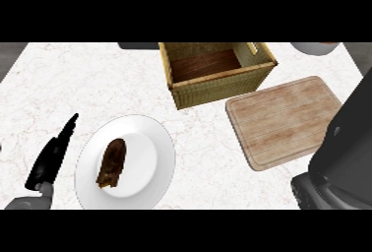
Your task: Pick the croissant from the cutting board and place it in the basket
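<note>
- The croissant [112, 164] is a dark brown, elongated piece with a lighter ragged near end, lying on the white plate [156, 147] at the near left of the tabletop [44, 83].
- The cutting board [287, 120] lies bare to the right.
- The wicker basket [218, 86] stands far centre.
- The left robot hand [52, 153] has straight fingers, just left of the plate.
- The right forearm [347, 157] fills the right edge; whether that robot hand is open or closed I cannot tell.

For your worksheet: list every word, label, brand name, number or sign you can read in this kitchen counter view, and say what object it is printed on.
None: no readable text shows anywhere in the head view.
Basket: plain woven walls, no label.
Cutting board: bare wood grain, no mark.
White plate holding a brown pastry: no print.
Left hand and the dark right arm: no markings legible.
</note>
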Motion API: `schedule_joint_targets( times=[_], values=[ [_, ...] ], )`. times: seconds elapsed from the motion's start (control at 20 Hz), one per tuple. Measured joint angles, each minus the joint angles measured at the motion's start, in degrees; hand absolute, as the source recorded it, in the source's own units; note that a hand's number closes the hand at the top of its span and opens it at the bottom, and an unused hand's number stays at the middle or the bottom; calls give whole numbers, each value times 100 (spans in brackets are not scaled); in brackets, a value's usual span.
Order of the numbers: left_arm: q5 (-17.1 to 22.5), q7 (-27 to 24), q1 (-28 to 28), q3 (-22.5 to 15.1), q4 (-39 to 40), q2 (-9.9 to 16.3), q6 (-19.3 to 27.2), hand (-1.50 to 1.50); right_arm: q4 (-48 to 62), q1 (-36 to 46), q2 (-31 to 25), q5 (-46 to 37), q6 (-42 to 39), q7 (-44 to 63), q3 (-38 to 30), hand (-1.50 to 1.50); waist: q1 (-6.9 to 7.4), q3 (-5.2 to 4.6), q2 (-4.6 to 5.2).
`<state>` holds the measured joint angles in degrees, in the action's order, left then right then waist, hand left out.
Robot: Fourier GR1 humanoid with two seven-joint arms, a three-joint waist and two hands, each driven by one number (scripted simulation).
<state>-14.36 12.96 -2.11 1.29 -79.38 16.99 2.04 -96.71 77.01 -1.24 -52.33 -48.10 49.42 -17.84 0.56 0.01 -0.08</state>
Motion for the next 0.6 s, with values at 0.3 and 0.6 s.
schedule_joint_targets(
  times=[0.3, 0.6],
  values=[
    [-66, 47, -42, -18, -22, -73, -6, 0, 753, -194, 81, -288, 684, -53, 475, 150, 11, 3, 10],
    [-137, 81, -22, -40, -87, -170, 33, 0, 1641, -343, 31, -654, 1473, -278, 790, -150, 19, 3, 16]
  ],
)
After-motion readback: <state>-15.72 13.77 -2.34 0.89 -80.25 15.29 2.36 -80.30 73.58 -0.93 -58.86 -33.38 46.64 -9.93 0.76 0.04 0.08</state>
